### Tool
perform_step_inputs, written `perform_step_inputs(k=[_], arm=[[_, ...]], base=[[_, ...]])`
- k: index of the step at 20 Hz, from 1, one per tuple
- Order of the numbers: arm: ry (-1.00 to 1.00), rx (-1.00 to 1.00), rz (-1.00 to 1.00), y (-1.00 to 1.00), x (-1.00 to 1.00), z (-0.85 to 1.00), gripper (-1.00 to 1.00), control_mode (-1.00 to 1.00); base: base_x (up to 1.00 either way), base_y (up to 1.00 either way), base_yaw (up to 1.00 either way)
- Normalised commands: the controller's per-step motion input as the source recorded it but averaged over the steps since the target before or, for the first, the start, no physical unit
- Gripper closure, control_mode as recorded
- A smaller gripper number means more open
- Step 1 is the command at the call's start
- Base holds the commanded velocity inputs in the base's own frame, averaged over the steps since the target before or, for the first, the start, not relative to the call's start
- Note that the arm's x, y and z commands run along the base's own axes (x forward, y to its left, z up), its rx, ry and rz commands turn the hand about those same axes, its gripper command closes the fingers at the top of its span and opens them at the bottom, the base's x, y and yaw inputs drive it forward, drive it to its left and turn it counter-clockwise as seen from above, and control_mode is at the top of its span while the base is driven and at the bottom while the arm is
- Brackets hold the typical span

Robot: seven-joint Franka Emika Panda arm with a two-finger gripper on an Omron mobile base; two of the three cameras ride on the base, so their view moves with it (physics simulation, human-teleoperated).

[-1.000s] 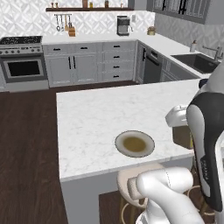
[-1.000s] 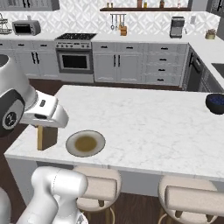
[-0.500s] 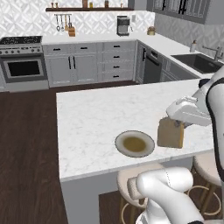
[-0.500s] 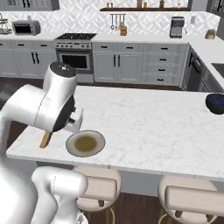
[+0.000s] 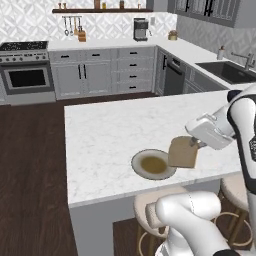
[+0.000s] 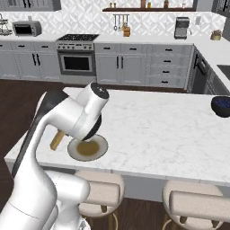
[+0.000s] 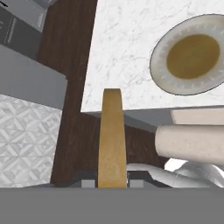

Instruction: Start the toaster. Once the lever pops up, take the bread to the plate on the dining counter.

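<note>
Left base view: the white arm reaches in from the right over the dining counter, and its pincer is clamped on the top edge of the bread, a golden-brown square slice that hangs below the hand. The slice is held just beside the right rim of the plate, slightly overlapping it in the picture, above the marble near the counter's front edge; the plate itself lies flat with its brown centre bare. Right base view: the arm's big white and dark joint stands in front of the plate, covering its upper left part, and a strip of the bread shows tilted to the left of the joint, near the counter's left front corner; the pincer itself is hidden behind the joint. A dark bowl sits far off at the counter's right end. Hand view: the bread is seen edge-on as a narrow golden band rising from between the two fingertips, gripped on both flat faces by the closed pincer. The plate lies at the upper right, apart from the slice, and the slice's far end reaches the counter's edge.
</note>
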Motion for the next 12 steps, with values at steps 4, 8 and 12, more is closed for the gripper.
perform_step_inputs(k=[4,8,12], arm=[[0.00,0.05,-0.07,0.00,0.65,-0.54,1.00,-1.00],[0.00,0.03,-0.07,0.00,0.57,-0.59,1.00,-1.00],[-0.02,0.00,-0.10,0.00,0.33,-0.60,1.00,-1.00]], base=[[0.00,0.00,0.00],[0.00,0.00,0.00],[0.00,0.00,0.00]])
